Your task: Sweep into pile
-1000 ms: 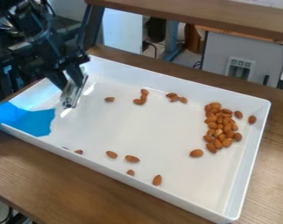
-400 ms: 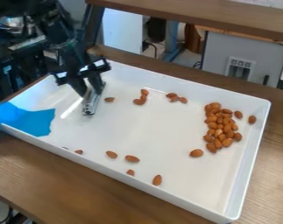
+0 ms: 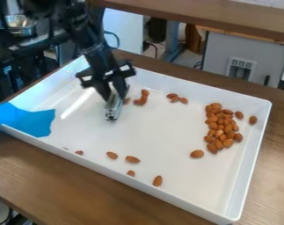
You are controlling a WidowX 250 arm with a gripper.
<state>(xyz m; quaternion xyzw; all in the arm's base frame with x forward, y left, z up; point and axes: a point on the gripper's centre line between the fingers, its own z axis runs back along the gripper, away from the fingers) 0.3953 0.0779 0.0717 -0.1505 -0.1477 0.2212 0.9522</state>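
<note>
The black gripper [image 3: 115, 93] hangs over the left-centre part of the white tray [image 3: 162, 189], shut on a silvery metal tool [image 3: 114, 107] that points down toward the tray floor. One almond [image 3: 127, 101] shows just right of the tool, partly behind the gripper. A pair of almonds [image 3: 141, 99] lies a little farther right, then a small cluster [image 3: 176, 98]. The main pile of almonds [image 3: 220, 125] is on the tray's right side, with a few singles around it. Several loose almonds [image 3: 132, 159] are scattered along the tray's near side.
Blue tape [image 3: 26, 119] covers the tray's left corner and edge. The tray's raised walls enclose the almonds on a wooden table [image 3: 67, 182]. A wooden shelf [image 3: 202, 14] and a grey cabinet [image 3: 241, 57] stand behind.
The gripper and metal tool have moved right across the tray, from its left end to beside the upper loose almonds. The almond beside the tool has been pushed right; the other almonds look unmoved.
</note>
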